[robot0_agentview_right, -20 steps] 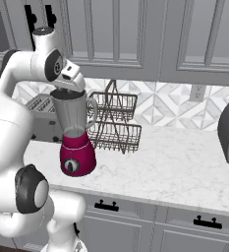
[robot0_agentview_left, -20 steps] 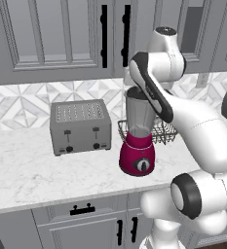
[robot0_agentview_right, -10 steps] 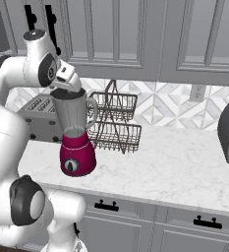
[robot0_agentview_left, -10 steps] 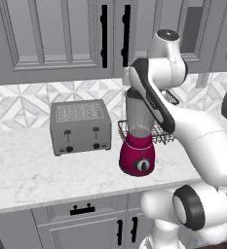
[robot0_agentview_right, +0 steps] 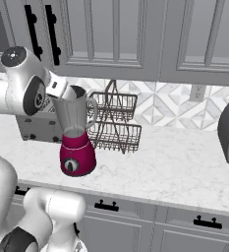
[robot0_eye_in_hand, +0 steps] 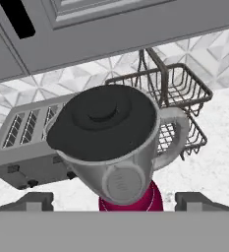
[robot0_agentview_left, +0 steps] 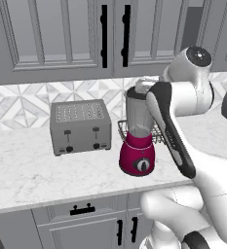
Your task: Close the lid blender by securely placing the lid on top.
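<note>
hand view: lid [robot0_eye_in_hand: 102, 125] sits flat across blender [robot0_eye_in_hand: 121, 162] jar mouth, covering it. my gripper [robot0_eye_in_hand: 114, 199] fingers spread wide, clear of lid, gripping nothing. blender stands near counter [robot0_agentview_left: 27, 170] front edge. placing looks done; only retreat left.

Even, soft, shadowless-looking rendered light fills all three views, with no glare. The white marble counter [robot0_agentview_left: 32, 170] reads bright; the grey panelled cabinets [robot0_agentview_right: 116, 34] stay mid-toned. Faint shading sits under the silver toaster [robot0_agentview_left: 81, 127]. Everything is sharp, with slight wide-angle stretch at the hand view's edges.
</note>
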